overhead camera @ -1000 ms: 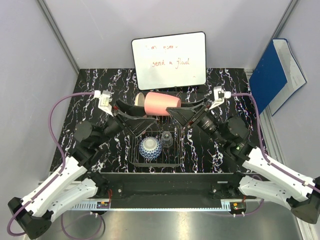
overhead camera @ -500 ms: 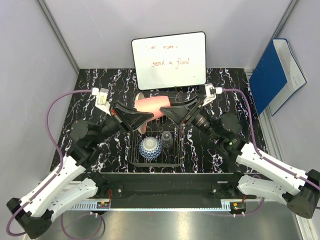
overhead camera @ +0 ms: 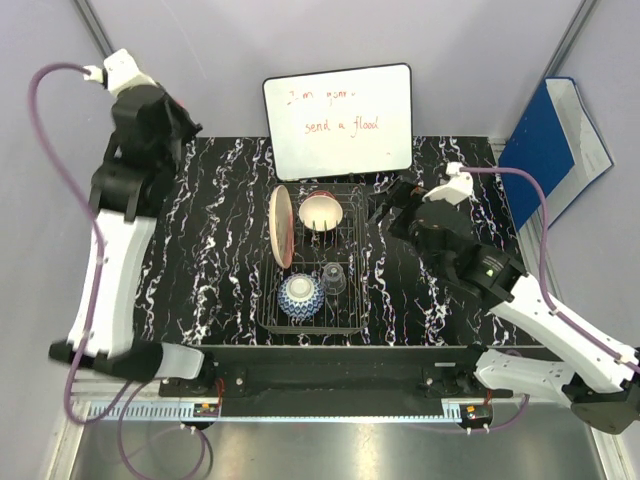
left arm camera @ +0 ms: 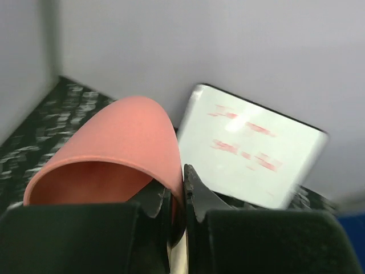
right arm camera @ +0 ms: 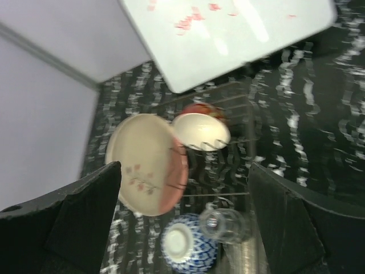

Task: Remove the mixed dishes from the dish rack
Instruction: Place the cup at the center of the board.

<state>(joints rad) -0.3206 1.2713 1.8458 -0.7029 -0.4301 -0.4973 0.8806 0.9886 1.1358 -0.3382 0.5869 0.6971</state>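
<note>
Left jaws clamp the wall of the salmon-pink plastic cup (left arm camera: 114,142), holding it high, well clear of the black wire dish rack (overhead camera: 312,330), likely to carry it aside. Right jaws hang spread beside the rack's 4 other dishes.

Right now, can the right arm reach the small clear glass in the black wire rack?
Probably yes: its open hand hovers right of the black wire rack, and nothing covers the small clear glass.

Pale grey walls (overhead camera: 200,60) enclose a black marbled table (overhead camera: 220,200), whiteboard (overhead camera: 338,120) behind.
</note>
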